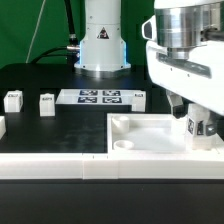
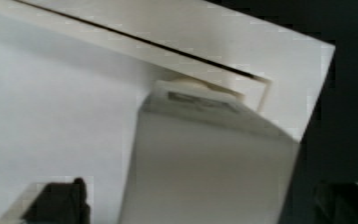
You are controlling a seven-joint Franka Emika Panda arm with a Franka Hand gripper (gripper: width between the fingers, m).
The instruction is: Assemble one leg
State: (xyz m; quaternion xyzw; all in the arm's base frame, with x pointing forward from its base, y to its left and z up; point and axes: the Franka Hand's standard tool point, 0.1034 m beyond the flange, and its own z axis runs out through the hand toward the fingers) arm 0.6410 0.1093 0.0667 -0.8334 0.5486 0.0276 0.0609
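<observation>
The arm's gripper (image 1: 197,118) hangs over the right part of the large white tabletop (image 1: 150,140), which lies tray-side up at the near right of the black table (image 1: 40,125); between its fingers stands a leg (image 1: 197,126), upright, its tag facing the camera, with the gripper open around that leg. The leg's lower end sits inside the tabletop's raised rim, in the right near corner; whether it already rests in a socket or only stands on top of one I cannot tell, since the rim hides its foot.

In the wrist view the leg (image 2: 208,100) shows as a small white block against the tabletop's wall (image 2: 158,50), close to a corner; the dark fingertips (image 2: 55,200) frame the picture, too blurred to say more.

Three more loose legs lie on the table at the exterior view's left: one (image 1: 13,99), a second (image 1: 46,102), and a third (image 1: 138,96) just right of the marker board (image 1: 98,97).

As a judgement: the leg is at its corner; what is left is gripping it, seating it and turning it tight, then letting go.
</observation>
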